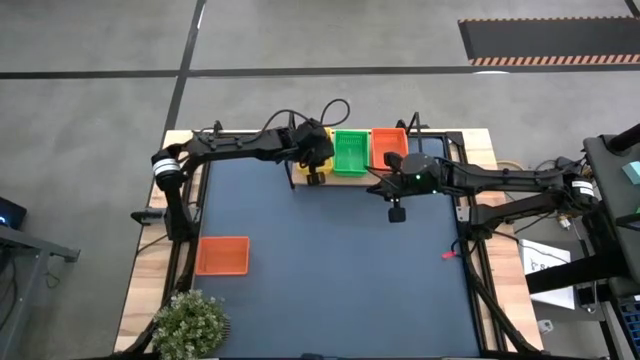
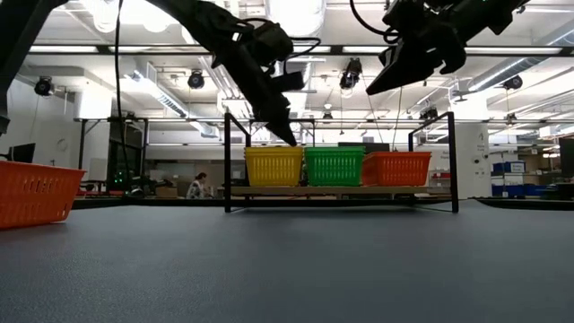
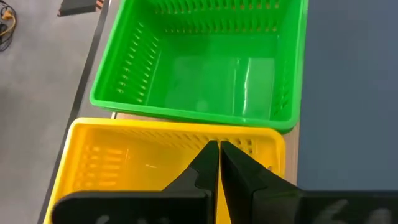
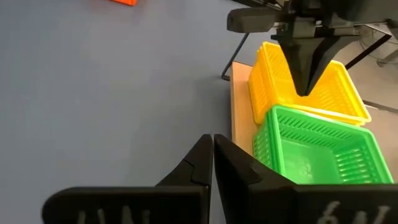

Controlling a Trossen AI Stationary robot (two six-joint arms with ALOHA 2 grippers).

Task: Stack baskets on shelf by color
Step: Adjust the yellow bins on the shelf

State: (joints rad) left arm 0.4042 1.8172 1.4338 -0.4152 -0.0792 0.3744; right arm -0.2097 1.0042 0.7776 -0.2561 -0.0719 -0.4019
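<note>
Baskets: yellow (image 1: pixel 303 172), green (image 1: pixel 350 152), orange (image 1: pixel 386 146) side by side on shelf (image 2: pixel 341 190), visibly empty; spare orange (image 1: pixel 222 255) near tabletop's (image 1: pixel 330 260) left edge. Left claw (image 3: pixel 219 152) over yellow, right claw (image 4: pixel 212 146) nearby, both closed, empty.

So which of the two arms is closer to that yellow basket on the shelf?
The left. The left gripper, shut, hangs right over the yellow basket. The right gripper, also shut, is above the table near the red-orange basket, beyond the green basket.

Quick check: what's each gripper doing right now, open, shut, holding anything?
Left gripper: shut, empty, over the yellow basket on the shelf.
Right gripper: shut, empty, above the table near the green basket.
</note>
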